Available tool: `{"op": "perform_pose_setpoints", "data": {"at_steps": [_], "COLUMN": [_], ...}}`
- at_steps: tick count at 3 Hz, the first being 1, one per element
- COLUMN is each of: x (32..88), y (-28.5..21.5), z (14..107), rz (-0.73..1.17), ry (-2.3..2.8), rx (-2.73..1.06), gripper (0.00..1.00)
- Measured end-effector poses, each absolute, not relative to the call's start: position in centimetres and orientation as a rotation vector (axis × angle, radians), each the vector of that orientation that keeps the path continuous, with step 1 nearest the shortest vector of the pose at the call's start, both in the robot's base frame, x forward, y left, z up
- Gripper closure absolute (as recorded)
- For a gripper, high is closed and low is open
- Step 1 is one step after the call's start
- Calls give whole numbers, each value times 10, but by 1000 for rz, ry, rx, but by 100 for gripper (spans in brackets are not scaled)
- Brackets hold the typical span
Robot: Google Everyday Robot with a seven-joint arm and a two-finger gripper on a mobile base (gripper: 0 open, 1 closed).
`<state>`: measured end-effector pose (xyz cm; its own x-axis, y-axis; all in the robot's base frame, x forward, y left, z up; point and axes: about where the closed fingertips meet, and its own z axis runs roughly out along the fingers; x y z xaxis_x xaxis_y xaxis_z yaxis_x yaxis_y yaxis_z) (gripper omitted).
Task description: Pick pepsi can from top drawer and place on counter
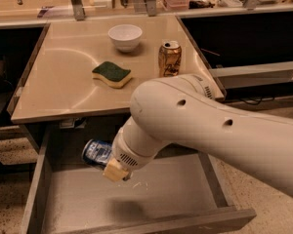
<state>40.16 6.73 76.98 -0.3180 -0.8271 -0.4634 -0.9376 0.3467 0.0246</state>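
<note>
Gripper: your gripper [109, 164] sits well above the top drawer's floor, near its back left, by the counter's front edge.
Jaws: clenched on the pepsi can [96, 152], as far as you can see past the wrist.
Pepsi can: on its side at the gripper's tip, apparently lifted clear of the drawer floor.
Done: judging by this, you have the drawer open and the can grasped.
Left: you have yet to carry it over the counter [63, 84] and set it down.
Count, task things: one pepsi can, one open drawer, one counter.
Count, on the counter: one white bowl [125, 35], one green-and-yellow sponge [112, 74], one gold can [169, 58].
</note>
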Motion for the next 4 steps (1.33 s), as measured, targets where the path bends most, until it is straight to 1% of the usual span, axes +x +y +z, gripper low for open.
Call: {"op": "perform_pose_setpoints", "data": {"at_steps": [1,2,3,4], "x": [396,401,406,432], "y": [80,98,113,139], "z": [830,868,893,902], "rz": [385,361,342,342], "ry": [2155,2091,2041,2022], "rx": [-1621,-1679,-1722,-1768], "gripper": [100,100,100,100]}}
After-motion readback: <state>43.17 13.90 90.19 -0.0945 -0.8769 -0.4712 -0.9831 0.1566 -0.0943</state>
